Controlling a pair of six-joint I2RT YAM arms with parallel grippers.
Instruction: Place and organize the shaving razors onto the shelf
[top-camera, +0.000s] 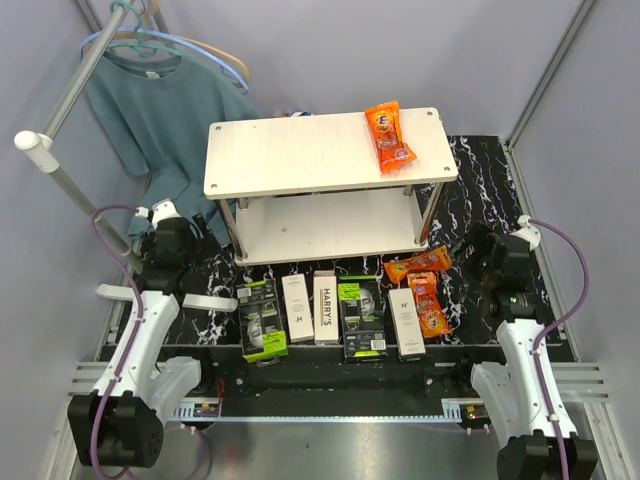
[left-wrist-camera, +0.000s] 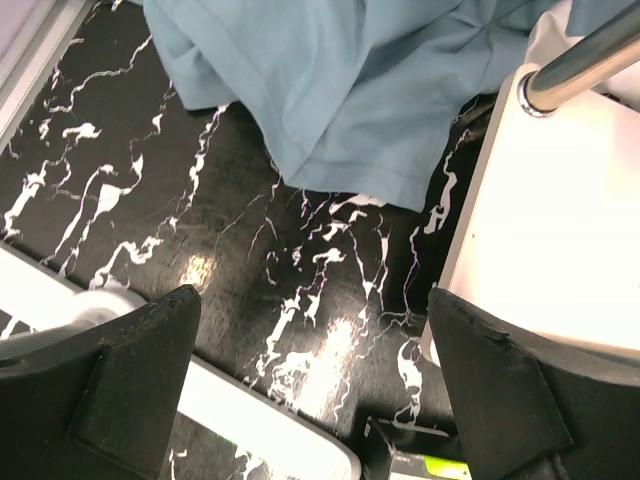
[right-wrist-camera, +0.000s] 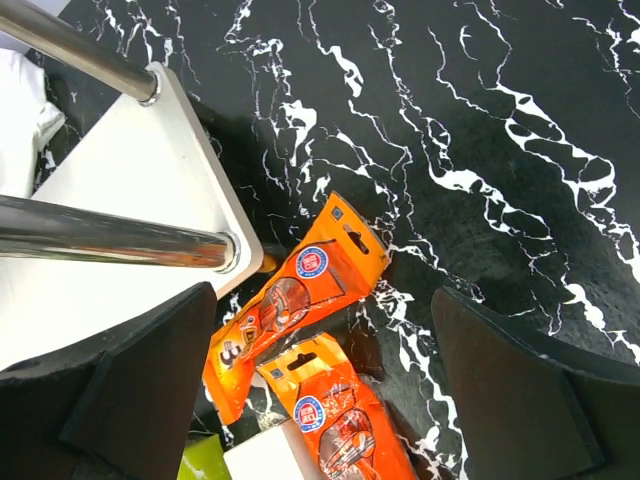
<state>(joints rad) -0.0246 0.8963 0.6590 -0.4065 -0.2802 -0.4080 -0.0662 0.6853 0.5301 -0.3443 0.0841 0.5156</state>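
Black fingers (left-wrist-camera: 110, 390) of the left claw (left-wrist-camera: 310, 395) are spread wide with nothing between them, only marbled mat (left-wrist-camera: 250, 230) underneath. The corner of a green-labelled black box (left-wrist-camera: 425, 462) shows at the bottom edge of the wrist view, just below the gap and untouched. The shelf (left-wrist-camera: 560, 250) lower board sits beside the right-hand finger, with a steel leg (left-wrist-camera: 590, 55) at its corner. A teal shirt (left-wrist-camera: 380, 90) hem lies on the mat further out.

The right claw (right-wrist-camera: 320, 400) is also wide apart and gripping nothing. Two orange snack packets (right-wrist-camera: 300, 290) lie on the mat in and ahead of the gap. The shelf corner and two legs are to the left of it. Slivers of a green label and a white box are at the bottom edge.

Overhead: all five razor boxes (top-camera: 326, 307) lie flat in one row on the mat just in front of the shelf, between the two arms. Left to right the order is black, white, white, black, white.
- The left claw is up-left of the row, by the shelf's left end and near the first black box.
- The right claw is right of the row, with the two packets between it and the last white box (top-camera: 404, 322).
- A third packet (top-camera: 389, 137) lies on the top board.
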